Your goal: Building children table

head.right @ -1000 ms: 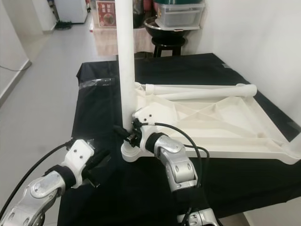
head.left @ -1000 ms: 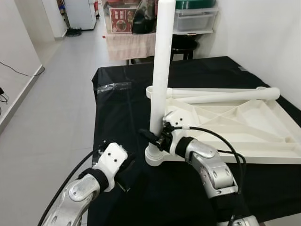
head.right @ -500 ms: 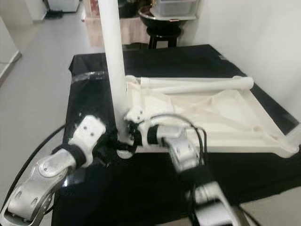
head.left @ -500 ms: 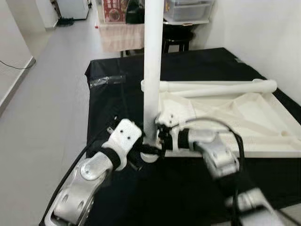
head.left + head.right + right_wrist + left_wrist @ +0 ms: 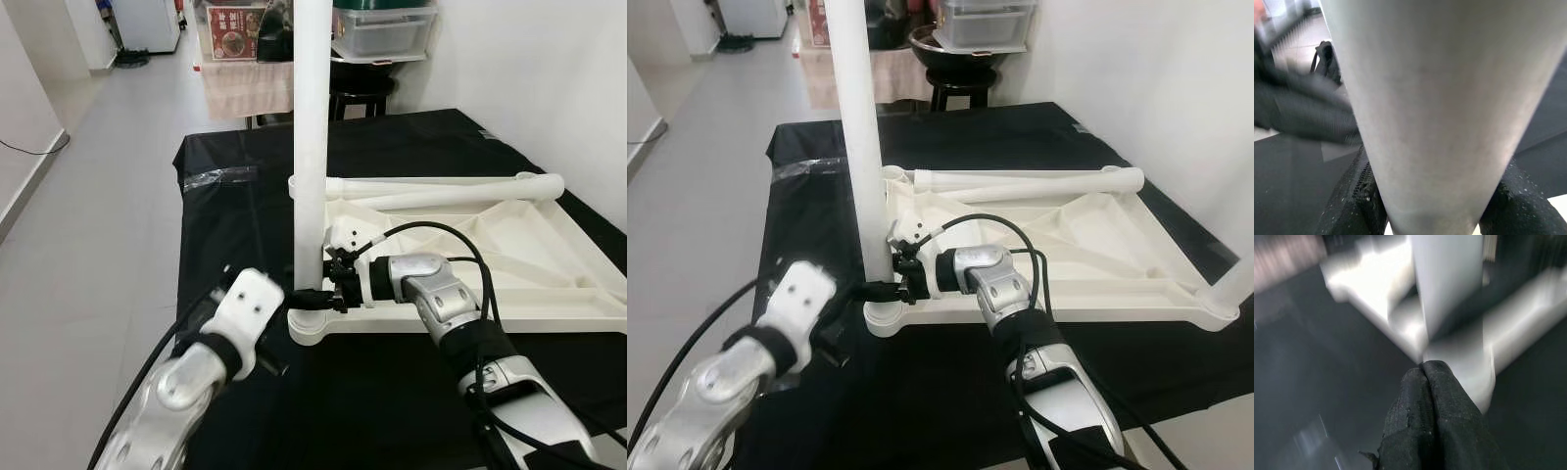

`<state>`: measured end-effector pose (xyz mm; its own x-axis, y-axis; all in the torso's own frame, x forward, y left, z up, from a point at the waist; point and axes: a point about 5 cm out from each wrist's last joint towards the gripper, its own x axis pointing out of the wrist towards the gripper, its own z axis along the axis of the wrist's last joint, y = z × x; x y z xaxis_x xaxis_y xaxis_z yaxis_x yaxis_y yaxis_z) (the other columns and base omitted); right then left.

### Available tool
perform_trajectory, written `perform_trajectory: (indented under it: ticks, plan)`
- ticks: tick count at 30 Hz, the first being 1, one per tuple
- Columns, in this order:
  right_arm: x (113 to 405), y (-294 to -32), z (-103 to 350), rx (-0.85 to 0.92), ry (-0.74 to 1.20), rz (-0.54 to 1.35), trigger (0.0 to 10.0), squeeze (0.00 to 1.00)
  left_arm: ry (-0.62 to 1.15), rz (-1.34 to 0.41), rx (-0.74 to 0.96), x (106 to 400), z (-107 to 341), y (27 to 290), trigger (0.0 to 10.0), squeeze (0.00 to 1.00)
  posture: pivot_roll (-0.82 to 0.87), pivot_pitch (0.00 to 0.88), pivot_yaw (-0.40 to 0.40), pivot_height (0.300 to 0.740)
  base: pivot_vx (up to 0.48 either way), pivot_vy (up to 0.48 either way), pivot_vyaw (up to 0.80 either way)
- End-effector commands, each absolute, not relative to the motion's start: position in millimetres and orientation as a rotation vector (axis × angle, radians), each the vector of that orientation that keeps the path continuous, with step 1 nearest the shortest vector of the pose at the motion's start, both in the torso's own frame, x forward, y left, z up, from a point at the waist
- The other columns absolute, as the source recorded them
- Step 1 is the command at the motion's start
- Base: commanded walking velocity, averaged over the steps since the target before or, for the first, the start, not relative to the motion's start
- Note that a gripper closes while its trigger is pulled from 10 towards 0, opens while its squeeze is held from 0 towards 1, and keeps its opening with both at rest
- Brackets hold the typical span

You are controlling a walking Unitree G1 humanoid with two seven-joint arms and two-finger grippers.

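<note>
A white children's table top (image 5: 509,257) lies upside down on the black cloth. One white leg (image 5: 312,147) stands upright in its near left corner socket (image 5: 312,331). My right gripper (image 5: 312,291) is shut on this leg just above the socket; its black fingers (image 5: 1352,205) clasp the leg (image 5: 1435,107) on both sides. My left gripper (image 5: 1427,368) is shut on nothing, its tips close to the socket from the left (image 5: 836,338). A second leg (image 5: 441,186) lies along the top's far edge.
The black-covered table (image 5: 235,225) has a strip of clear tape (image 5: 220,178) at its far left. A white tube (image 5: 1227,289) rises at the top's near right corner. A stool and storage bins (image 5: 382,29) stand behind, grey floor (image 5: 88,196) on the left.
My left gripper swung in from the lower left towards the leg's base, then eased back a little. The right gripper kept its hold on the leg. The camera shifted.
</note>
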<state>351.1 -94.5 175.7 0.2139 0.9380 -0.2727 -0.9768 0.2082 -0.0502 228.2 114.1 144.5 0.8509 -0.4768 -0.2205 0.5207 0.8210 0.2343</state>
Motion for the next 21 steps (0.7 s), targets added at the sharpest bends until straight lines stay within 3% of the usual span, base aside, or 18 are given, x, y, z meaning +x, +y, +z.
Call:
perform_trajectory:
  ticks: [1, 4, 6, 7, 8, 9, 10, 15, 21]
  plan:
    - [350.1, -100.1, 177.7, -0.189, 0.161, 1.332, 0.0, 0.0, 0.206, -0.523, 0.28, 225.1, 133.7, 118.9, 10.0, 0.0, 0.02, 0.065, -0.032, 0.74, 0.0, 0.0, 0.0]
    - [337.9, -114.8, 163.5, -0.181, 0.181, 1.231, 0.0, 0.0, 0.21, -0.505, 0.236, 219.9, 131.4, 125.0, 10.0, 0.0, 0.0, 0.075, -0.027, 0.74, 0.0, 0.0, 0.0]
    - [327.3, -121.3, 145.9, -0.167, 0.2, 0.966, 0.0, 0.0, 0.216, -0.525, 0.191, 212.0, 131.1, 126.4, 10.0, 0.0, 0.0, 0.079, -0.03, 0.74, 0.0, 0.0, 0.0]
    - [322.9, -121.4, 134.9, -0.104, 0.23, 0.727, 0.0, 0.0, 0.217, -0.529, 0.168, 208.5, 130.6, 127.3, 10.0, 0.0, 0.0, 0.083, -0.025, 0.74, 0.0, 0.0, 0.0]
    - [322.9, -121.4, 134.9, -0.104, 0.23, 0.727, 0.0, 0.0, 0.217, -0.529, 0.168, 208.5, 130.6, 127.3, 10.0, 0.0, 0.0, 0.083, -0.025, 0.74, 0.0, 0.0, 0.0]
    - [318.9, -123.4, 127.5, -0.061, 0.261, 0.564, 0.0, 0.0, 0.216, -0.53, 0.154, 206.5, 130.2, 127.9, 10.0, 0.0, 0.0, 0.083, -0.025, 0.74, 0.0, 0.0, 0.0]
    - [305.8, -118.6, 129.5, -0.173, 0.211, 0.544, 0.0, 0.0, 0.207, -0.533, 0.141, 207.0, 130.6, 128.4, 10.0, 0.0, 0.0, 0.093, -0.018, 0.74, 0.0, 0.0, 0.0]
    - [301.5, -112.3, 133.5, -0.069, 0.225, 0.554, 0.0, 0.0, 0.187, -0.553, 0.132, 209.4, 129.4, 128.7, 10.0, 0.0, -0.02, 0.071, 0.001, 0.74, 0.0, 0.0, 0.0]
    - [302.7, -100.2, 129.9, -0.155, 0.237, 0.697, 0.0, 0.0, 0.165, -0.596, 0.139, 213.3, 129.6, 125.2, 10.0, 0.0, 0.0, 0.077, -0.012, 0.74, 0.0, 0.0, 0.0]
